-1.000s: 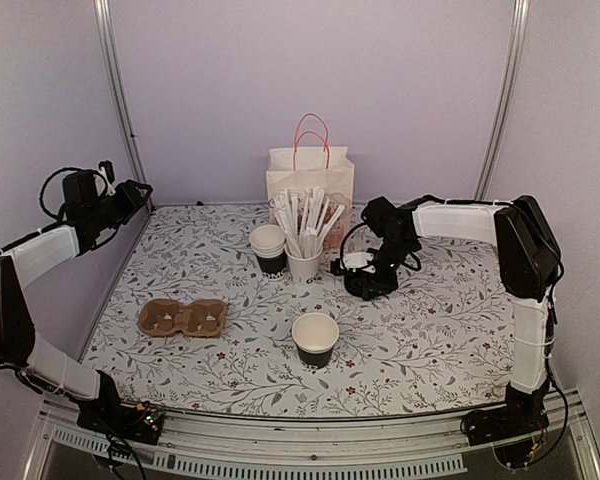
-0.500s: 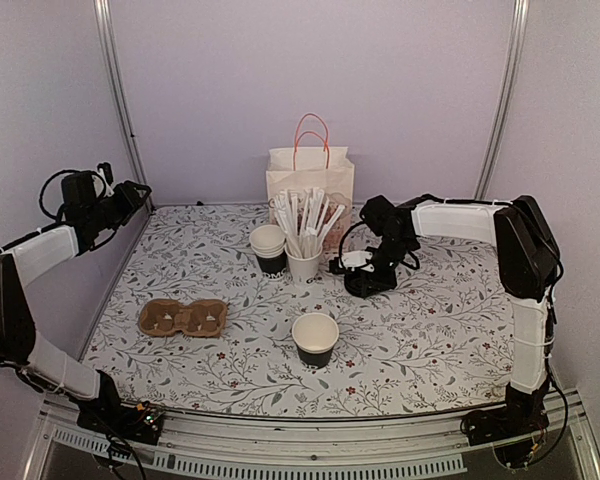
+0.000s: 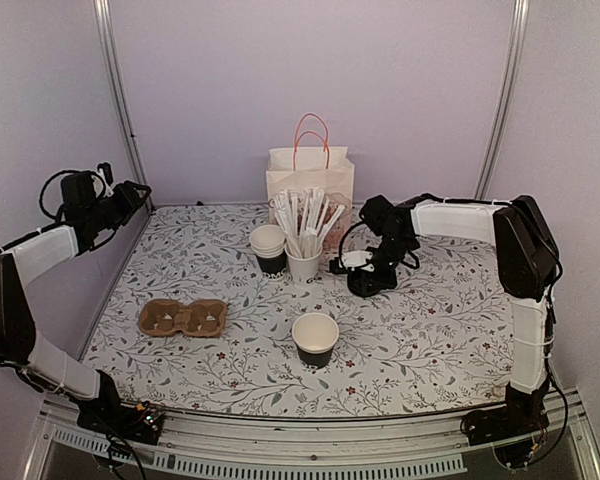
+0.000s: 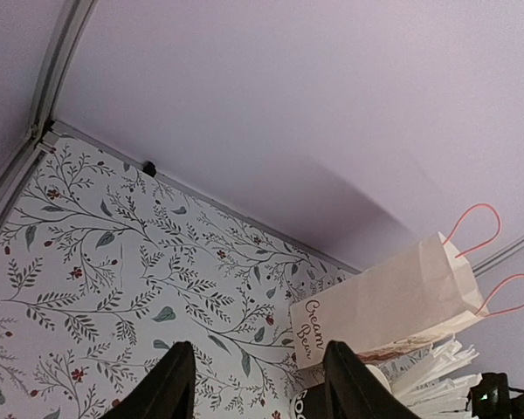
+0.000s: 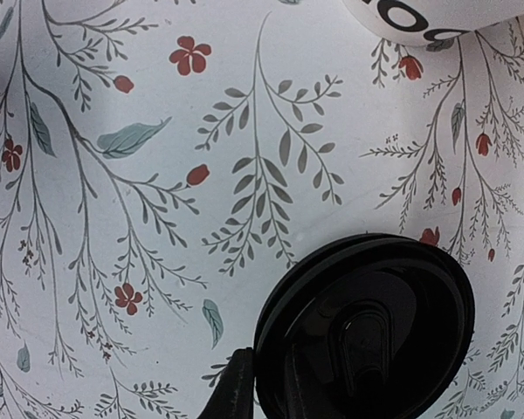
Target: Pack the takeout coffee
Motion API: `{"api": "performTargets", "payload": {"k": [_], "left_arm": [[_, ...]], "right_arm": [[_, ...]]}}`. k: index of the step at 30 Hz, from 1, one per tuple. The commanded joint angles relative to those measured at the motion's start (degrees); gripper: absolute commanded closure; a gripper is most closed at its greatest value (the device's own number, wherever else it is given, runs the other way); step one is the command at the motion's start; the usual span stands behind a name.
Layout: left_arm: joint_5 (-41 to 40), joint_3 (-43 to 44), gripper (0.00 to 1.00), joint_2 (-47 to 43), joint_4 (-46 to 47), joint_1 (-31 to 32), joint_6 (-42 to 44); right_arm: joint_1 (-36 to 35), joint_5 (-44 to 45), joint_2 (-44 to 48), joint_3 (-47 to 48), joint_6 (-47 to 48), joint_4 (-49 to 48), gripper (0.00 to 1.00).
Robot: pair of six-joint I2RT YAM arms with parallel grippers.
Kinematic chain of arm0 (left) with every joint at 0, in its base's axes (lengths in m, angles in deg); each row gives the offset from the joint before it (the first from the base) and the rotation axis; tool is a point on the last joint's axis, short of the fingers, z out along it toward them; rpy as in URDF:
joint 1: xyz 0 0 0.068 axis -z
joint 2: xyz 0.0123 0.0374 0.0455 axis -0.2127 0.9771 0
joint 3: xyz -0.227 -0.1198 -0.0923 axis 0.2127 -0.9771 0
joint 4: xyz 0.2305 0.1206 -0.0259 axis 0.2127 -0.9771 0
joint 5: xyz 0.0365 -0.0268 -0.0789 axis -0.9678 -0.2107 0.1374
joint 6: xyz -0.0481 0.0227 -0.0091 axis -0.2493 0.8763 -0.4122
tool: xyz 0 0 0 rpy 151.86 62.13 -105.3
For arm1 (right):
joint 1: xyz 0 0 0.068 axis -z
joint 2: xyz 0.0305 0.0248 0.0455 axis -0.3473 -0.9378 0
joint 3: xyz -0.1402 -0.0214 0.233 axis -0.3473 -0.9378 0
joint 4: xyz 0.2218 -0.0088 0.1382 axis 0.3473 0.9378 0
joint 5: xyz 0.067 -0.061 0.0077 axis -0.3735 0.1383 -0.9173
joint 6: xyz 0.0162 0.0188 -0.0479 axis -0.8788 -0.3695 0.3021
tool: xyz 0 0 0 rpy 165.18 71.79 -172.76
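Observation:
The takeout coffee cup (image 3: 315, 340), dark outside and white inside, stands open and lidless at the table's middle front. A round black lid (image 5: 367, 323) lies on the floral cloth right of the stick cup; in the top view the lid (image 3: 365, 287) sits under my right gripper (image 3: 363, 272). In the right wrist view my right gripper (image 5: 266, 388) pinches the lid's left rim, one finger (image 5: 240, 384) outside the rim and the other dark against the lid's inside. My left gripper (image 4: 258, 384) is open and empty, raised at the far left (image 3: 132, 192).
A paper bag with pink handles (image 3: 310, 175) stands at the back centre. A stack of lidless cups (image 3: 268, 248) and a white cup of wrapped sticks (image 3: 305, 262) stand before it. A brown two-cup carrier (image 3: 183, 317) lies front left.
My right gripper and wrist have stayed in place over the lid. The left arm has not moved.

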Motion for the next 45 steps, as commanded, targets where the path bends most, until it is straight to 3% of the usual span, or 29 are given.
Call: {"api": "performTargets", "payload": {"k": [1, 12, 23, 27, 30, 33, 35, 36, 37, 38, 39, 40, 41, 43, 44, 45], "left_arm": [[0.87, 0.95, 0.48, 0.26, 1.11, -0.76, -0.50], [1.28, 0.87, 0.47, 0.17, 1.18, -0.78, -0.65], [2.02, 0.69, 0.47, 0.16, 1.64, -0.78, -1.13], [2.04, 0.62, 0.47, 0.05, 1.64, -0.67, -1.07], [2.12, 0.64, 0.47, 0.17, 1.61, -0.57, -1.00], [2.18, 0.69, 0.47, 0.16, 1.63, -0.53, -1.13], [2.37, 0.69, 0.47, 0.17, 1.72, -0.53, -1.19], [2.43, 0.62, 0.47, 0.11, 1.68, -0.55, -1.21], [2.47, 0.60, 0.47, 0.16, 1.72, -0.53, -1.22], [2.53, 0.60, 0.47, 0.14, 1.77, -0.53, -1.30], [2.63, 0.60, 0.47, 0.15, 1.81, -0.44, -1.31], [2.58, 0.62, 0.47, 0.12, 1.81, -0.51, -1.31], [2.63, 0.61, 0.47, 0.10, 1.82, -0.47, -1.33], [2.64, 0.60, 0.47, -0.08, 1.82, -0.15, -1.22], [2.65, 0.68, 0.46, -0.14, 1.79, 0.09, -1.17], [2.76, 0.77, 0.46, -0.22, 1.81, 0.25, -1.02]], "right_arm": [[-0.48, -0.13, 0.25, 1.26, -0.59, 2.01, 0.88], [3.10, -2.53, 4.89, -0.36, -2.03, 3.25, 0.93], [23.09, -27.14, 7.52, 7.53, -9.10, 6.34, 0.98], [25.09, -16.75, 6.02, 6.17, -17.36, -0.37, 1.00], [26.53, -25.34, 5.61, 7.93, -18.37, 2.86, 1.00], [25.36, -11.77, 5.44, 6.39, -23.01, -1.23, 1.00], [28.01, -25.28, 5.17, 8.13, -20.87, 3.40, 1.00], [29.15, -27.56, 4.44, 8.85, -20.23, 3.45, 1.00], [28.82, -18.70, 3.95, 8.78, -24.72, 2.06, 1.00], [28.01, -15.31, 3.71, 8.04, -25.81, 1.11, 1.00], [28.10, -19.52, 3.99, 7.29, -24.85, 1.24, 1.00], [29.26, -29.10, 4.40, 7.58, -23.21, 4.01, 1.00], [30.44, -31.73, 4.12, 7.89, -20.78, 5.01, 1.00], [29.12, -20.01, 3.87, 7.44, -25.87, 3.04, 1.00], [29.33, -24.24, 4.14, 7.05, -24.08, 4.62, 1.00], [30.99, -36.06, 4.74, 7.43, -20.56, 8.08, 1.00]]}}
